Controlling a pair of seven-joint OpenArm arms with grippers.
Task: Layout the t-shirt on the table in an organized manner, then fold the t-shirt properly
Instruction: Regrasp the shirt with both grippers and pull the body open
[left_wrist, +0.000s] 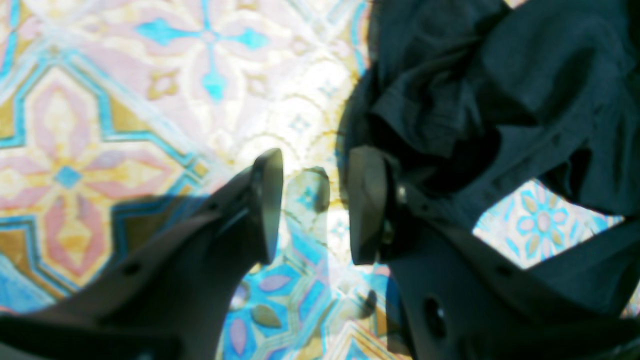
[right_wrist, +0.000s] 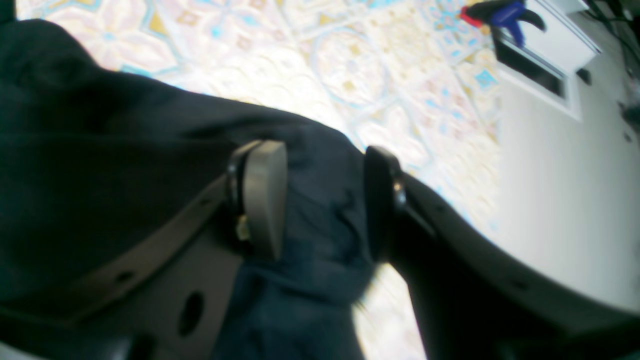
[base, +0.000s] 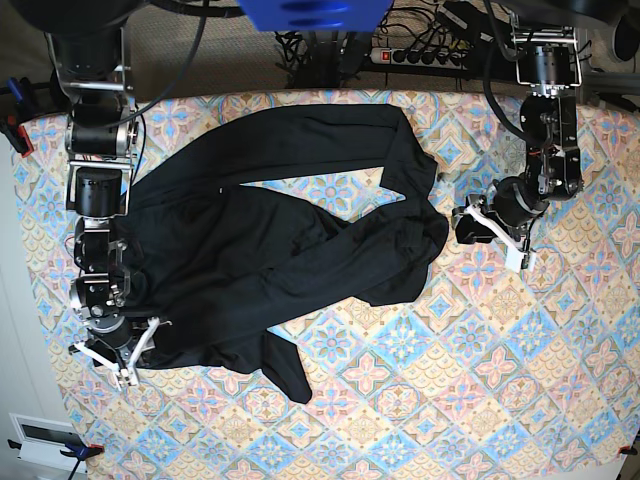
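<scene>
**A:** Which step is in hand?

**B:** The layout step. The t-shirt (base: 270, 270) lies on the tabletop (base: 480, 400), spread over its left and middle part in the base view, but it is not flat. One long band of cloth runs along the far edge, another runs diagonally across the body, and a dark tail points toward the near side. No fold has been started, in my judgement.

**A:** State of the right tool?

**B:** The right tool (right_wrist: 320, 200) stands at the near-left corner of the garment. Its jaws are parted, and in the right wrist view black cloth shows behind them, but neither pad is pressing on it. I read that as cloth not gripped.

**A:** And the left tool?

**B:** The left tool (left_wrist: 312, 205) is just beside the bunched right-hand edge of the garment. Its jaws are partly apart, with only patterned cloth showing between them. One finger (left_wrist: 367, 205) is close against the black folds; I cannot tell whether it touches. It holds nothing.

**A:** What does the next move call for?

**B:** Probably a fresh grip on each side: an edge or a sleeve for the left tool, the near corner for the right. Then both pull outward together so the crossed bands open out. The risk is pinching several layers at once, which would drag the bunch instead of spreading it.
</scene>
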